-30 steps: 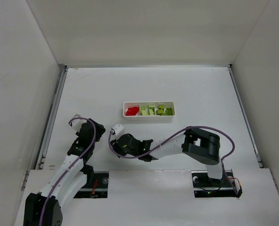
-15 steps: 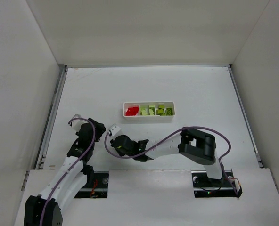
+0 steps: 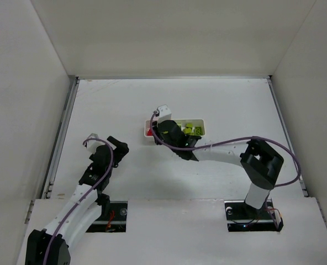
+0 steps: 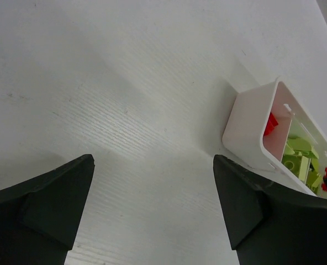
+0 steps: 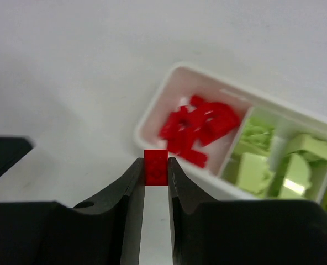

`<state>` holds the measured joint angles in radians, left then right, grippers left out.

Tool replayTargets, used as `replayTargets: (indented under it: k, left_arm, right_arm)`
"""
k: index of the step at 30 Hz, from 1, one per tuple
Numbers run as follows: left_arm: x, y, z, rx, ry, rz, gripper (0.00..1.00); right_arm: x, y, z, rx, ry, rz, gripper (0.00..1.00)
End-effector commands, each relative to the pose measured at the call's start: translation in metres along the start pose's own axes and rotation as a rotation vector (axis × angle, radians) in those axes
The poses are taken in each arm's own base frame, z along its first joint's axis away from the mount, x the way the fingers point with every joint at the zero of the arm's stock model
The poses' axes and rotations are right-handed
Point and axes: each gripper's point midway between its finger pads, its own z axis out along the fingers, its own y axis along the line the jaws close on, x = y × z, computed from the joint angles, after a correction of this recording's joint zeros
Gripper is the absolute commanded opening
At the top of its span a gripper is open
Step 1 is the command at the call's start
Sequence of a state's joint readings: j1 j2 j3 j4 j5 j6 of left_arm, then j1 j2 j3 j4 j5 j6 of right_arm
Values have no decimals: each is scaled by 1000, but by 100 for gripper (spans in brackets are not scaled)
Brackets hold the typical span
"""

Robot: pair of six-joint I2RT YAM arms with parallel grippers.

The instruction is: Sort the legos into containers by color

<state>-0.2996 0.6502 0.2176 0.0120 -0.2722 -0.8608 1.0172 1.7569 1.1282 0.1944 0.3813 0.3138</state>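
Observation:
The white tray lies mid-table; it also shows in the right wrist view and the left wrist view. Its left compartment holds red legos; the others hold yellow-green legos. My right gripper is shut on a red lego, held above the table just short of the tray's left compartment; in the top view the right gripper covers the tray's left end. My left gripper is open and empty over bare table left of the tray, seen from above.
White walls enclose the table on three sides. A metal rail runs along the left edge. The right arm's purple cable arcs over the table in front of the tray.
My right gripper has swung from the near-left table area up and right to the tray's left end, carrying the red lego. The left gripper has shifted slightly right.

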Motion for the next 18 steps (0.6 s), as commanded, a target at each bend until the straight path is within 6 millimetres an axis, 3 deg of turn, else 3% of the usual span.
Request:
replayTargets:
  k: [1,3,7,10,12,18]
  left_arm:
    - [1,-4,0,37,-14,10,90]
    - [4,-3,0,33,-6,13,100]
    - [8,0,1,22,6,38,100]
    - [7,0,1,14,1,45,100]
    - [6,1,2,9,-7,55,100]
    - [4,-3,0,3,-19,82,100]
  right_arm:
    - [-10,-10,15,12,-28,40,22]
    - [-14,-19,26,29,-34,65,22]
    - [-17,-28,46,43,-31,109,25]
    - [-29,-20,46,8,-64,128,41]
    - [-41,-18,41,-3,-100,134,49]
    - [-65,-36,-4,9,-190,161,54]
